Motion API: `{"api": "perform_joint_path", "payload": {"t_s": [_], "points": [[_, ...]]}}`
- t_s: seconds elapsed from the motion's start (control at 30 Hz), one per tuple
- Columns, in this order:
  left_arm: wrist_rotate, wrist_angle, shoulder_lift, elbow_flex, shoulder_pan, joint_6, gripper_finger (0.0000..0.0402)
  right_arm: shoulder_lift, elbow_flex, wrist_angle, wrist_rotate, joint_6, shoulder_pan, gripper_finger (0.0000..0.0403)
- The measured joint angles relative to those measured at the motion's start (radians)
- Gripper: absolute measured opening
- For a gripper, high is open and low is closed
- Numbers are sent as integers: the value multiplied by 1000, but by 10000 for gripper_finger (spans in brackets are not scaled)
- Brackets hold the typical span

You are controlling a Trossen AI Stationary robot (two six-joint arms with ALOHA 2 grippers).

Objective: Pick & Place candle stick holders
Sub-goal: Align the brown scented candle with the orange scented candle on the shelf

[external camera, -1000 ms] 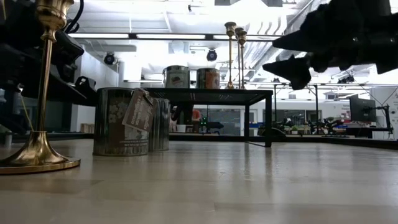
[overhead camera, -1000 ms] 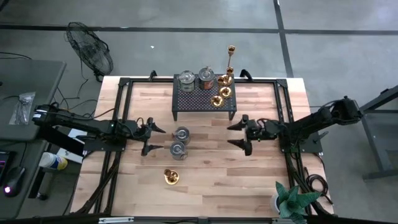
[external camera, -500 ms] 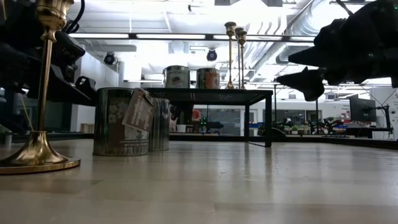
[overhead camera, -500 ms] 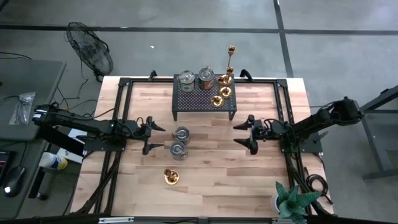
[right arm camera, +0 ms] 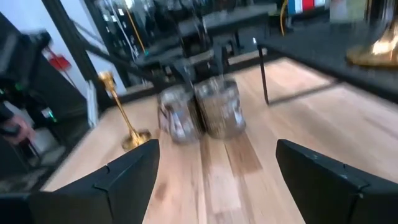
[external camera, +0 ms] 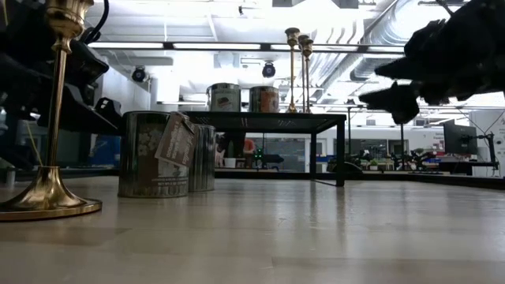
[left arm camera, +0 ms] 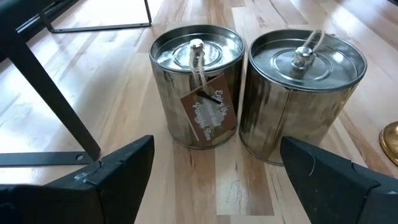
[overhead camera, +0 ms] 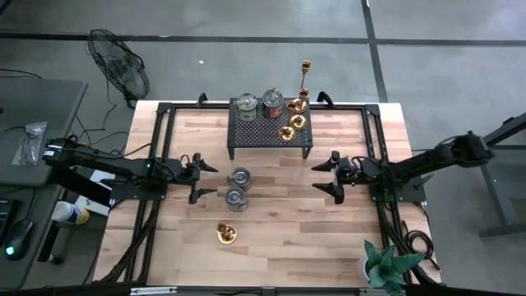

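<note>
Your left end effector (overhead camera: pixel 201 179) sits wide open and empty just beside two silvery cups (overhead camera: pixel 237 187) mid-tabletop (overhead camera: pixel 271 222). Your right end effector (overhead camera: pixel 332 178) hangs open, holding nothing. One brass candlestick (overhead camera: pixel 227 233) stands nearer the front; the other holders are on the black stand (overhead camera: pixel 267 131).

Light wooden table (overhead camera: pixel 271 238) with pale plank stripes, framed by black rails. Shiny brass candlestick (overhead camera: pixel 227 234) near the front edge, gold base and stem. Two silvery round cups (left arm camera: pixel 198 84) (left arm camera: pixel 301 90) in the middle, mirror-like metal; brown paper tag (left arm camera: pixel 210 112) with dark writing on one, pale string on both lids. Black perforated stand (overhead camera: pixel 269 127) at the back edge, dotted pattern of small holes. On it, two more silvery cups (overhead camera: pixel 246 105) and brass candlesticks (overhead camera: pixel 292 125), gold. Green spiky plant (overhead camera: pixel 386 265) at the front right corner. Dark, nearly black arms and grippers (overhead camera: pixel 200 179) (overhead camera: pixel 330 178).
</note>
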Motion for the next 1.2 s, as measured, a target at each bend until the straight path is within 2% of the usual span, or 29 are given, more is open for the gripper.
{"api": "perform_joint_path", "payload": {"t_s": [0.37, 0.67, 0.9, 1.2], "points": [[-24, 1, 0, 0, 0, -22, 344, -299, 0, -40, 0, 0, 0, 316], [-26, 1, 0, 0, 0, -23, 344, -478, -1, -40, 0, 0, 0, 316], [-65, 1, 0, 0, 0, -28, 344, -531, -1, -41, 0, 0, 0, 316], [-89, 2, 0, 0, 0, -52, 344, -510, -1, -176, 0, 0, 0, 316]]}}
